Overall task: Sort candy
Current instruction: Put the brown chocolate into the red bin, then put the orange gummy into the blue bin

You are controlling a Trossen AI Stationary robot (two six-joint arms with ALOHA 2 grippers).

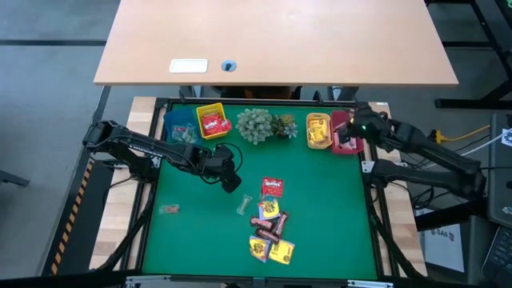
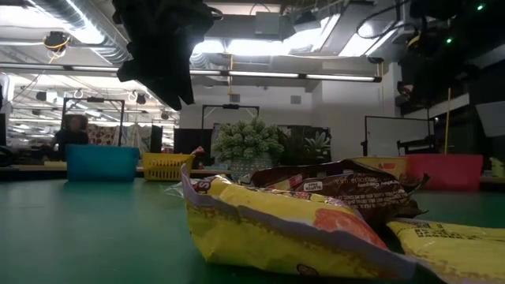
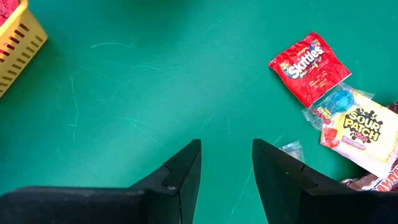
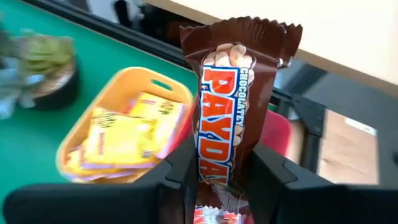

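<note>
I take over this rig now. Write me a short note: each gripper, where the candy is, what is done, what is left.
Right gripper: shut on a brown PayDay bar, over the red bin at the back right.
Left gripper: open, empty, above bare mat left of the pile.
Done: red packets in the yellow bin, yellow packets in the orange bin.
Left: drop the bar; sort the pile at centre front and the stray piece at left.

Four bins [image 1: 210,122] stand in a row along the mat's far edge, a plant cluster [image 1: 258,125] between the middle two. Loose candy [image 1: 270,230] lies heaped near the front edge, right of centre; one piece [image 1: 169,210] lies apart toward the left edge.
</note>
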